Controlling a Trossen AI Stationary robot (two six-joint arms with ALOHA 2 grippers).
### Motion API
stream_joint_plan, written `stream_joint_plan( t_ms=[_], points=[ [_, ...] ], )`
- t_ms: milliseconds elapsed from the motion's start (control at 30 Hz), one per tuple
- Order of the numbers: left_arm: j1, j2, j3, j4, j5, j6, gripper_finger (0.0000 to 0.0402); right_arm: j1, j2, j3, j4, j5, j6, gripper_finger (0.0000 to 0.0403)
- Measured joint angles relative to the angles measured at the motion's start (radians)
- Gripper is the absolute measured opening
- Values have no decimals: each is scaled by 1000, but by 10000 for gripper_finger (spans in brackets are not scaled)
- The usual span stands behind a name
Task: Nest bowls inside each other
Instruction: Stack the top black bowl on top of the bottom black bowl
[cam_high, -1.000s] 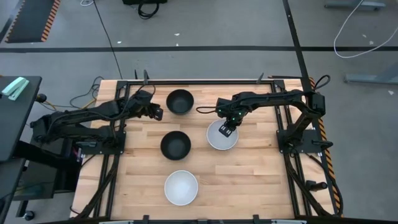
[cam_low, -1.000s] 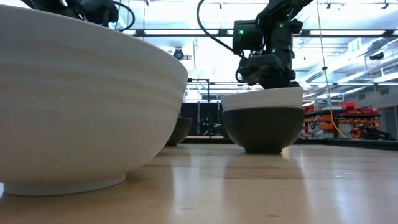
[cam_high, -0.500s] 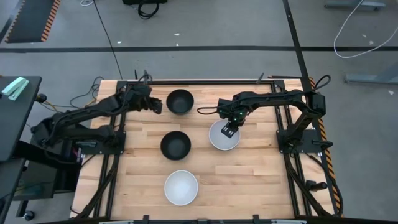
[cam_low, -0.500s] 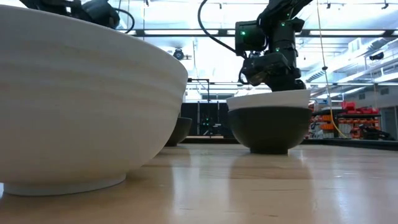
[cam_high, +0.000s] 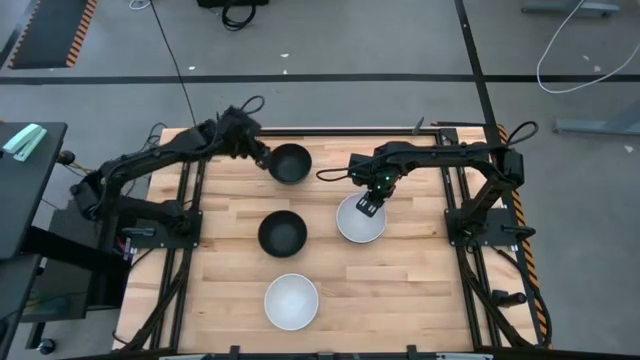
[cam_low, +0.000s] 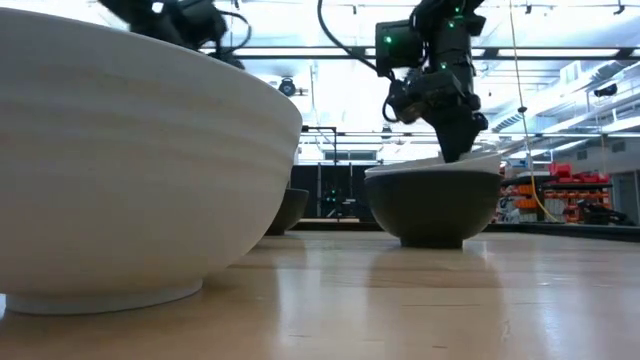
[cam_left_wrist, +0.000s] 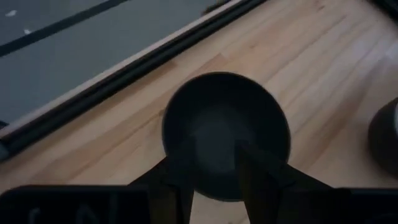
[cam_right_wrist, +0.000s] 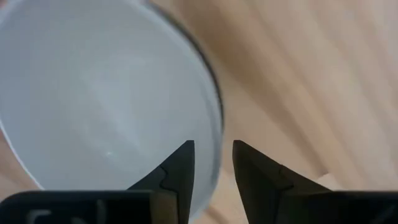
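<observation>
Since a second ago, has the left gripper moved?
Yes. In the high view the left gripper has swung toward the table's far edge and now sits at the rim of the far black bowl.

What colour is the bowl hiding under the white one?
Black. The low view shows it best: the black bowl sits under the white bowl.

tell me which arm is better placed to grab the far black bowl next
Left. The left gripper sits at the far black bowl, fingers open over its rim. The right gripper is at the white bowl nested in a black one.
</observation>
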Motion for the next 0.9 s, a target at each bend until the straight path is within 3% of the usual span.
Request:
stream_joint_plan(
  t_ms=[167, 333, 567, 900],
  points=[
    [46, 142, 144, -139, 3, 34, 120, -2, 0, 63, -63, 50, -17, 117],
    [97, 262, 216, -244, 118, 52, 119, -2, 0, 147, -185, 105, -31, 117],
    [102, 360, 230, -266, 159, 57, 113, 0, -1, 234, -171, 128, -63, 117],
    [122, 454, 230, -260, 131, 56, 126, 0, 0, 246, -149, 128, -83, 117]
  ],
)
